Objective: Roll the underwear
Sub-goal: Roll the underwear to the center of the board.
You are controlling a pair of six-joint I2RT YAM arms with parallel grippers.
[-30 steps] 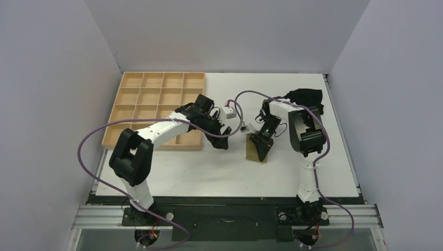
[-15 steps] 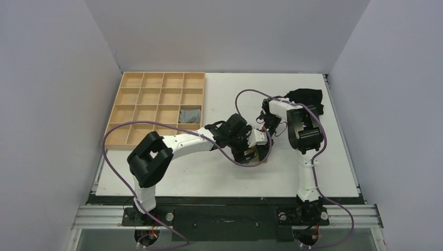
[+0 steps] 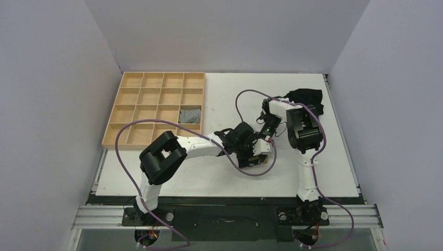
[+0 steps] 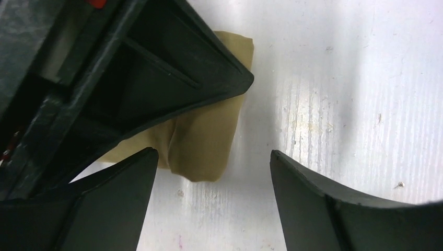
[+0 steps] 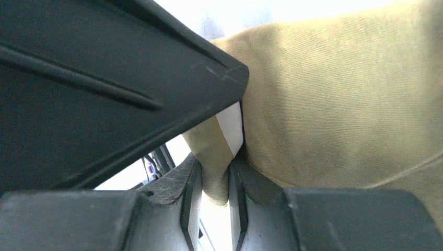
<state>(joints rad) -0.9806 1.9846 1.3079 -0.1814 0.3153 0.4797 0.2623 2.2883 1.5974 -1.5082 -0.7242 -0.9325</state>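
Note:
The olive-khaki underwear (image 4: 205, 144) lies on the white table as a small folded bundle, mostly hidden under both grippers in the top view (image 3: 256, 157). My right gripper (image 5: 215, 183) is shut on a fold of it, with the cream-white panel (image 5: 231, 127) just above the fingers. My left gripper (image 4: 214, 163) is open and empty, low over the table. Its jaws straddle the bundle's near edge, with the left finger (image 4: 120, 198) beside the cloth. The right gripper's black body (image 4: 130, 78) covers the rest of the garment.
A wooden compartment tray (image 3: 137, 86) stands at the back left, with a small grey-blue striped cloth roll (image 3: 189, 115) in one compartment. A black garment (image 3: 305, 97) lies at the back right. Purple cables loop around both arms.
My left arm has swung right from the tray to the underwear, uncovering the striped roll in its compartment. The right gripper has stayed shut on the underwear.

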